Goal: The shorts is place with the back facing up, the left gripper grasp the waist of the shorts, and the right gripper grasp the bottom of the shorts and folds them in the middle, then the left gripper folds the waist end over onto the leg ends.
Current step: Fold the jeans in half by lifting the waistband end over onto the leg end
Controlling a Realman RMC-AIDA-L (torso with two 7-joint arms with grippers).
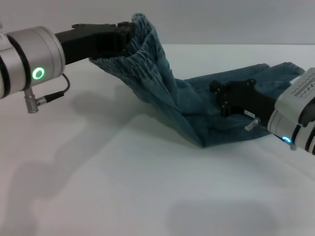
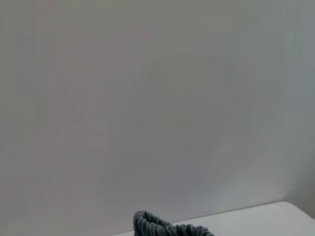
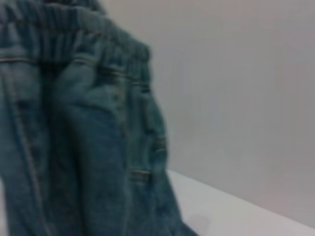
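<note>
Lifting ruffled elastic waist [image 1: 140,49] of faded blue denim shorts [image 1: 197,110]: black forked left gripper [image 1: 123,37] clamped on it | black blocky right gripper [image 1: 221,96] on denim over white table [image 1: 123,187], grip unclear

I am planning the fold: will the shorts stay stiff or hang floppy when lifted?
Probably floppy: the shorts drape from the left claw at the raised waist down to the table. The bunched denim probably grips well.

The shorts [image 1: 192,110] are showing soft, faded denim cloth, puckering at the waist [image 1: 142,46]. The left gripper [image 1: 125,34] is looking matt black, its arm [image 1: 29,59] gleaming smooth silver-white; the table [image 1: 123,187] is lying smooth, matt white.
</note>
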